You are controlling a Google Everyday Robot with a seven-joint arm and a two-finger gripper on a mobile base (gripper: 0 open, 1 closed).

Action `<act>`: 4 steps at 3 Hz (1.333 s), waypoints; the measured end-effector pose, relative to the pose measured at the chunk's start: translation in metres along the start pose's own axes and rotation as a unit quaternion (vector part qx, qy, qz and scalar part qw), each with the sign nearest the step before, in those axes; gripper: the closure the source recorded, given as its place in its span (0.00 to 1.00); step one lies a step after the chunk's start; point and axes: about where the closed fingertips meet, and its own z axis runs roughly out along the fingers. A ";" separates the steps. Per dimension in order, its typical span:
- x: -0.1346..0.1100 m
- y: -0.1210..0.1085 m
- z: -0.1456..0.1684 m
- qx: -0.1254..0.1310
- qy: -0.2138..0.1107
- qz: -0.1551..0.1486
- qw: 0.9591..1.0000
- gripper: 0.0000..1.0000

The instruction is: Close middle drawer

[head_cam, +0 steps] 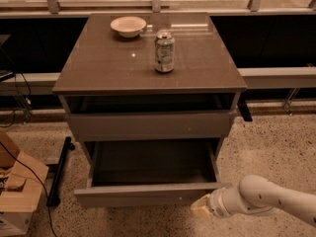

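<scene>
My claw [201,209], its state beyond my telling, sits at lower right of the frame, just beside the right front corner of the pulled-out middle drawer [143,195], lower centre.

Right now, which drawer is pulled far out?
The middle drawer, the lower of the two: its shallow tray is exposed, and the gripper sits by its front's right end. The upper drawer front shows no tray.

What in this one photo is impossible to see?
Camera view:
- Gripper, by the middle drawer at its right front corner: contact unclear, its own wrist covers it.
- Arm: cut off by the right edge.
- Top drawer inside: shadowed under the tabletop.
</scene>
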 end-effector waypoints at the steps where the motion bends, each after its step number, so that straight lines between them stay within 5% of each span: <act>1: -0.031 -0.031 0.010 0.015 -0.042 -0.020 0.999 1.00; 3: -0.035 -0.033 0.017 0.030 -0.040 -0.030 0.998 1.00; 4: -0.060 -0.046 0.032 0.047 -0.039 -0.072 0.996 1.00</act>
